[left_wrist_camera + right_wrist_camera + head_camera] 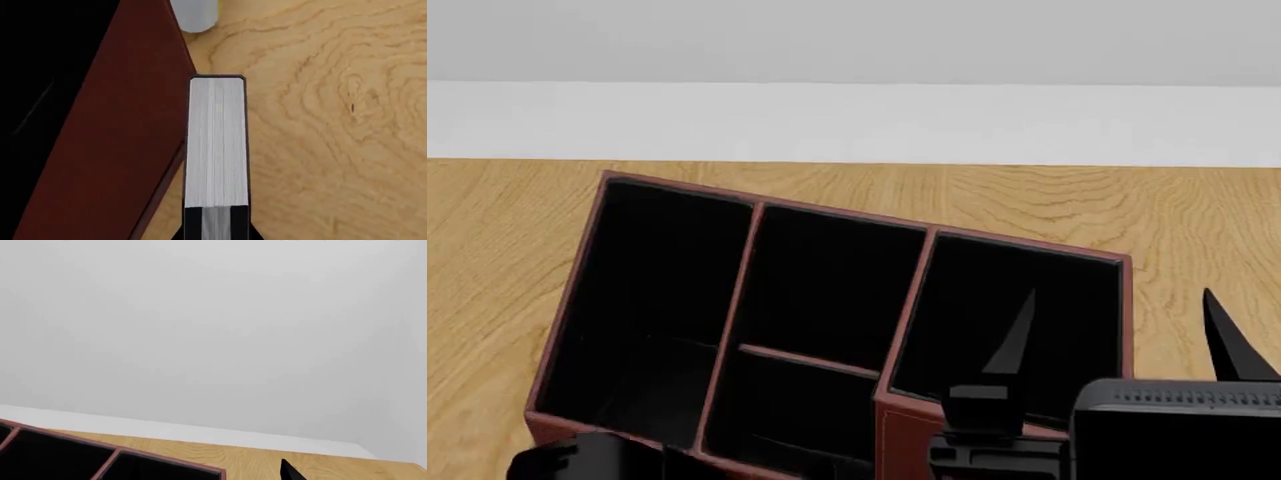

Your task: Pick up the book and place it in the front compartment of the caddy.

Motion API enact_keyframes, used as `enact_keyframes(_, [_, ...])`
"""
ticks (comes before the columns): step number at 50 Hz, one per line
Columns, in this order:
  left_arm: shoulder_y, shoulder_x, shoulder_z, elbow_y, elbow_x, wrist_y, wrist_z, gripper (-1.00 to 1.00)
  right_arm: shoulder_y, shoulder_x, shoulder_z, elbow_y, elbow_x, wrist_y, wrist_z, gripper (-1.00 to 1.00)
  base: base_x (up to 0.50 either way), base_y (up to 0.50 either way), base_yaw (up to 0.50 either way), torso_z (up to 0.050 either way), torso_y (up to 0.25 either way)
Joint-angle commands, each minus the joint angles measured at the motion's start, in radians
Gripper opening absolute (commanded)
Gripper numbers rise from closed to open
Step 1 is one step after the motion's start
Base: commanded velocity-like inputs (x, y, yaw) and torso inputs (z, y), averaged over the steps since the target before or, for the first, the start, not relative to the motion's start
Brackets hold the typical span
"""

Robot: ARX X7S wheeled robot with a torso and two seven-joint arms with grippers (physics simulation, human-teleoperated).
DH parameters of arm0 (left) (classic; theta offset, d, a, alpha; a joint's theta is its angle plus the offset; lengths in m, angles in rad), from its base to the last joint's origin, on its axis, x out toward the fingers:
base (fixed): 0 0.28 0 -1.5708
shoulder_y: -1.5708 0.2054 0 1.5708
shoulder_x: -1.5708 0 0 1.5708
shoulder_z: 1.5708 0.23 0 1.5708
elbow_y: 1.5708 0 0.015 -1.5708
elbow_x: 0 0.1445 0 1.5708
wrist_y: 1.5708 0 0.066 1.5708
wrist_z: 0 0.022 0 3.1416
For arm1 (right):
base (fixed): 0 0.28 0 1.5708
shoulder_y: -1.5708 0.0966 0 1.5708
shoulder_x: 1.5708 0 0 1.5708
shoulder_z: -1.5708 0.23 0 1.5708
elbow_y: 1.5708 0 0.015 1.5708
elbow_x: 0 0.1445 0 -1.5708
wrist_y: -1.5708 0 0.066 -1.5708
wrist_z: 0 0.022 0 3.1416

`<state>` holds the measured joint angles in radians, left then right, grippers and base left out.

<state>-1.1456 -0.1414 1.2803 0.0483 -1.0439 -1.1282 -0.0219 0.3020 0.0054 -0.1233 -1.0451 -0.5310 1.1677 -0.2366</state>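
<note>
In the left wrist view my left gripper [215, 224] is shut on the book [216, 142], with a black jaw on each cover. The white page edges face the camera. The book hangs over the wooden table just outside the caddy's red-brown outer wall [113, 140], close to it. In the head view the caddy [761, 205] shows its black-lined sections from above, and the book is hidden there. My right gripper [1121, 335] is open and empty, its two black fingers spread over the caddy's near right corner. One fingertip [290, 471] shows in the right wrist view, beside the caddy's rim [167, 460].
A white mug [195, 15] stands on the wooden table [333, 125] past the book's far end, next to the caddy's wall. A white wall [854, 120] runs behind the table. A black part of my left arm [561, 465] shows at the caddy's near left corner.
</note>
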Motion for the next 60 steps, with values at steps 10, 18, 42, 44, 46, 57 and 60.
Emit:
enact_keyframes(10, [-0.001, -0.132, 0.023, 0.284, -0.070, -0.069, -0.106, -1.00, 0.045, -0.004, -0.041, -0.002, -0.057, 0.035, -0.027, 1.00, 0.00, 0.00, 0.00, 0.000, 0.000])
enact_keyframes(18, [-0.002, -0.167, -0.034, 0.394, -0.168, -0.104, -0.182, -1.00, 0.058, -0.004, -0.058, -0.002, -0.071, 0.045, -0.030, 1.00, 0.00, 0.00, 0.00, 0.000, 0.000])
enact_keyframes(42, [-0.112, -0.287, -0.046, 0.538, -0.096, -0.064, -0.158, -1.00, 0.045, -0.005, -0.068, -0.002, -0.052, 0.038, -0.007, 1.00, 0.00, 0.00, 0.00, 0.000, 0.000])
enact_keyframes(44, [-0.119, -0.303, -0.054, 0.548, -0.108, -0.068, -0.158, -1.00, 0.048, -0.005, -0.070, -0.002, -0.055, 0.040, -0.009, 1.00, 0.00, 0.00, 0.00, 0.000, 0.005])
enact_keyframes(46, [-0.126, -0.316, -0.057, 0.560, -0.117, -0.075, -0.159, -1.00, 0.051, -0.005, -0.073, -0.002, -0.060, 0.042, -0.012, 1.00, 0.00, 0.00, 0.00, 0.000, 0.000])
enact_keyframes(57, [-0.164, -0.392, -0.159, 0.654, -0.321, -0.094, -0.228, -1.00, 0.062, -0.005, -0.094, -0.002, -0.064, 0.053, -0.005, 1.00, 0.00, 0.00, 0.00, 0.000, 0.001])
enact_keyframes(60, [-0.179, -0.402, -0.176, 0.685, -0.388, -0.099, -0.261, -1.00, 0.066, -0.005, -0.104, -0.002, -0.067, 0.058, -0.003, 1.00, 0.00, 0.00, 0.00, 0.000, 0.000])
